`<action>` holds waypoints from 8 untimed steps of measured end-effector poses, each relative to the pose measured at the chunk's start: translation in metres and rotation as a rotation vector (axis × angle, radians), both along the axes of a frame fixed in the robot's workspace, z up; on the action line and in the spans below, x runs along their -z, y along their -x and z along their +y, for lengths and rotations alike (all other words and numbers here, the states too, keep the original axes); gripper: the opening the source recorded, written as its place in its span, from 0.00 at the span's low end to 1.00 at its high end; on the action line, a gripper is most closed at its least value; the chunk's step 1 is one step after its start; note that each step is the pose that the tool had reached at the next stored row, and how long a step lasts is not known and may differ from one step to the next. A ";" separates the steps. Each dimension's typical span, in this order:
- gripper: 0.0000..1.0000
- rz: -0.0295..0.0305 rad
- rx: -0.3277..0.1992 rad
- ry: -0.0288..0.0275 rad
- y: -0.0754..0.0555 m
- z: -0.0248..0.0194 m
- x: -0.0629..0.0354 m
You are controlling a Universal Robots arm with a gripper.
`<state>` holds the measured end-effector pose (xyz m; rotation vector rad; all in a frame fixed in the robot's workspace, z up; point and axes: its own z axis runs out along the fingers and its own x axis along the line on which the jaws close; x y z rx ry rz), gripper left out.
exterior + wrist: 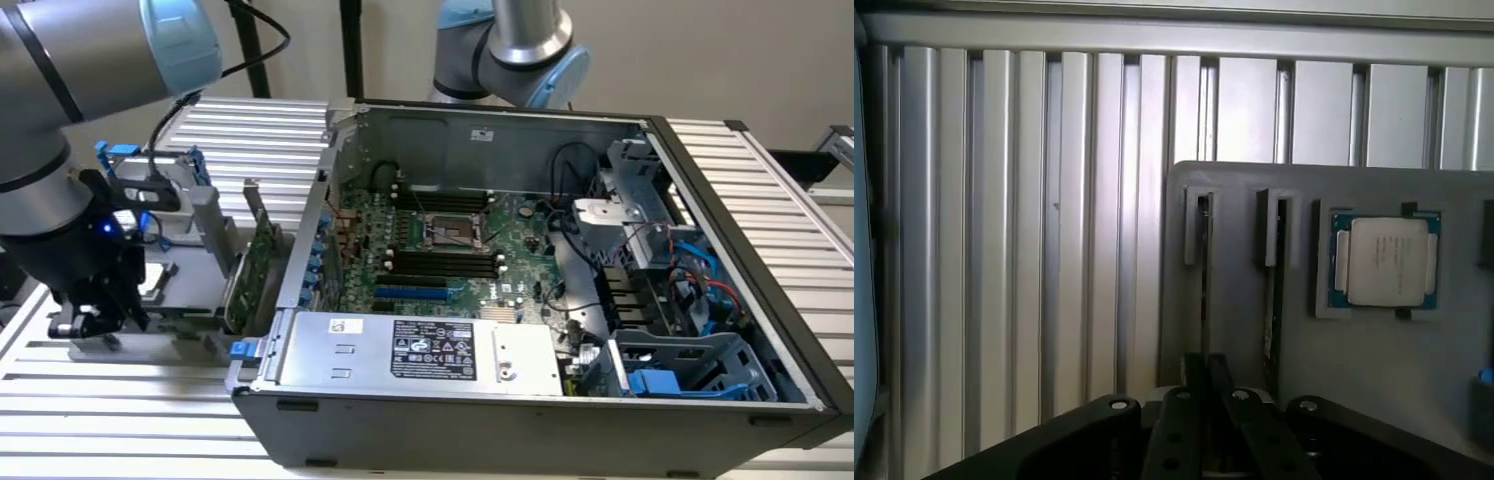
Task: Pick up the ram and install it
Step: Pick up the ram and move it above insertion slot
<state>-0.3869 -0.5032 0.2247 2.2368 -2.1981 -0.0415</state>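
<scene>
We're seeing the hand (91, 322) sitting low over the grey holder (180, 322). The holder is lying on the table (134, 400), just beside the open PC case (534, 425). The ram (1205, 280) is standing on edge in the slot nearest the holder's edge. The hand's fingers (1219, 375) are pressing together on the ram's thin edge, gripping it. A second stick (1271, 300) is sitting in the holder's next slot. A CPU (1386, 262) is lying in the holder's recess beyond that.
</scene>
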 end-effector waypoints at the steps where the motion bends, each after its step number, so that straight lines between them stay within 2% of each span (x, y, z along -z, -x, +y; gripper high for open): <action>1: 0.00 0.0000 0.000 0.0001 0.000 0.0000 -0.0038; 8: 0.00 0.0000 0.000 0.0000 -0.001 -0.0001 -0.0352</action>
